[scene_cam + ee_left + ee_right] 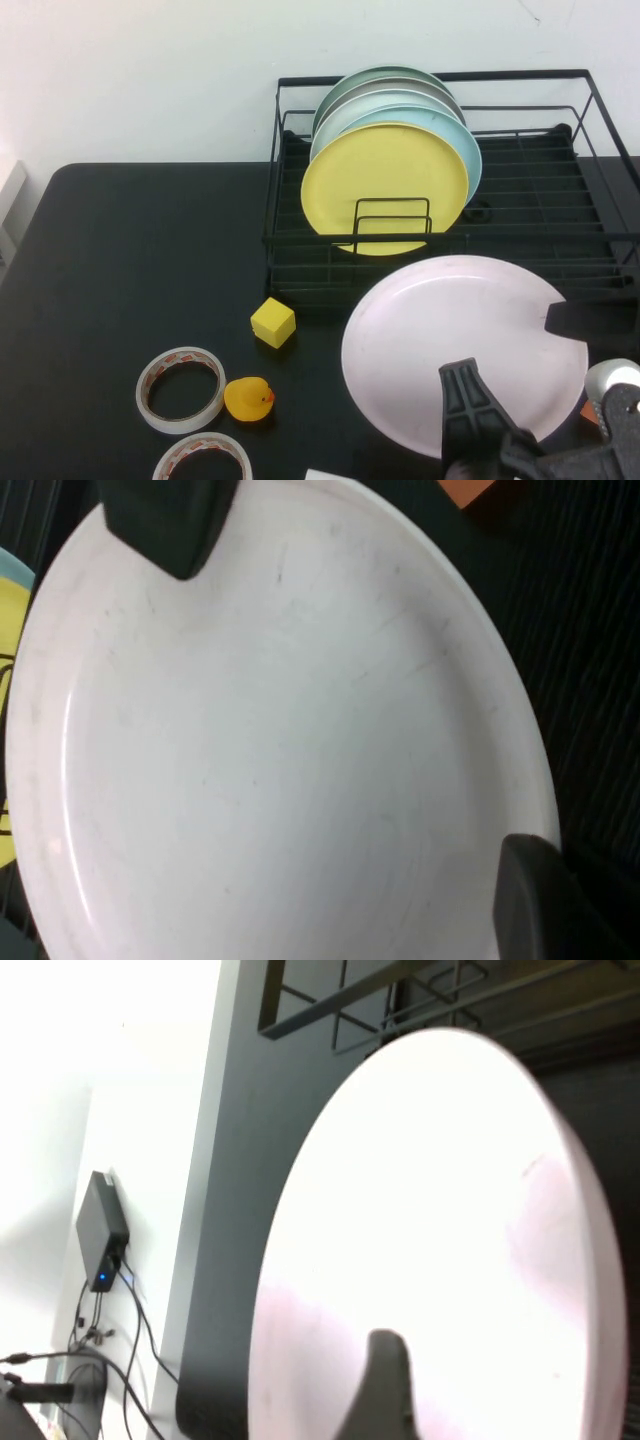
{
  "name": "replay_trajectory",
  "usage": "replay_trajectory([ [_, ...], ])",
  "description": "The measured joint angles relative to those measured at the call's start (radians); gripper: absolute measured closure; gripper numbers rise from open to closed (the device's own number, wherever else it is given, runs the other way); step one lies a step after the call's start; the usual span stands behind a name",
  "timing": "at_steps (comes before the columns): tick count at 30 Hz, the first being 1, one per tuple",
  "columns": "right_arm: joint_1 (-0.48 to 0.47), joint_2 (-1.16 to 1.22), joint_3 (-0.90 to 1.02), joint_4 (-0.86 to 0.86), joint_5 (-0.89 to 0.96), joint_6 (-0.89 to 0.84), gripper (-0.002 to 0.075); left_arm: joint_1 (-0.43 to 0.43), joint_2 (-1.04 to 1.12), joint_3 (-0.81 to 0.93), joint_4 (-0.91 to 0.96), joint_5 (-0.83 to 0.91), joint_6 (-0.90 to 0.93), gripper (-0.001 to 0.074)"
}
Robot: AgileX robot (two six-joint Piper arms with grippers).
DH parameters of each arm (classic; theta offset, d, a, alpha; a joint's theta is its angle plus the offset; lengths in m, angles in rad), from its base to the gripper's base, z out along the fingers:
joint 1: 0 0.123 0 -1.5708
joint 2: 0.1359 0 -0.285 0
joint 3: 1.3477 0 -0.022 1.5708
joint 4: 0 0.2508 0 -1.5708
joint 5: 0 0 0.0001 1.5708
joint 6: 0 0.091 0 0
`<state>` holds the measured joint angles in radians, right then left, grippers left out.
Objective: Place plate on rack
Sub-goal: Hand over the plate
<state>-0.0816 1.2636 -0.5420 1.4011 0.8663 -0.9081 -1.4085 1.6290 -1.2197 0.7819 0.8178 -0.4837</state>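
The pale pink-white plate [450, 340] is held above the black table, its far rim overlapping the front rail of the black wire rack [540, 75]. My left gripper [468, 405] is shut on the plate's near rim, one finger lying on its top face; it also shows in the left wrist view [535, 905]. My right gripper [578, 318] is open at the plate's right rim and shows in the right wrist view [385, 1390]. The plate fills the left wrist view [290, 750] and the right wrist view [440, 1220]. Each gripper's other finger is hidden behind the plate.
A yellow plate [385, 180], a light blue plate [468, 150] and more plates stand upright in the rack's left half. On the table to the left are a yellow cube [272, 322], a rubber duck [248, 399] and two tape rolls [180, 389] [203, 458]. An orange object [590, 410] lies by the plate's right side.
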Motion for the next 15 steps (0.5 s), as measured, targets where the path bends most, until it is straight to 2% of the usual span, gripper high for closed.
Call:
replay_trajectory([
  [4, 0.0, 0.045, 0.0, 0.038, 0.0, -0.035, 0.0164, 0.0, 0.0, 0.0, 0.0, -0.025, -0.014, 0.0734],
  [7, 0.0, 0.07, 0.0, 0.05, 0.011, -0.063, 0.0211, 0.0, 0.0, 0.0, 0.0, -0.054, -0.015, 0.0734],
  [13, 0.0, 0.088, 0.0, 0.061, 0.035, -0.099, 0.0396, 0.0, 0.0, 0.0, 0.0, -0.099, -0.024, 0.0734],
  [15, 0.0, 0.088, -0.002, 0.063, 0.036, -0.118, 0.0498, 0.0, 0.0, 0.0, 0.001, -0.107, -0.036, 0.0734],
])
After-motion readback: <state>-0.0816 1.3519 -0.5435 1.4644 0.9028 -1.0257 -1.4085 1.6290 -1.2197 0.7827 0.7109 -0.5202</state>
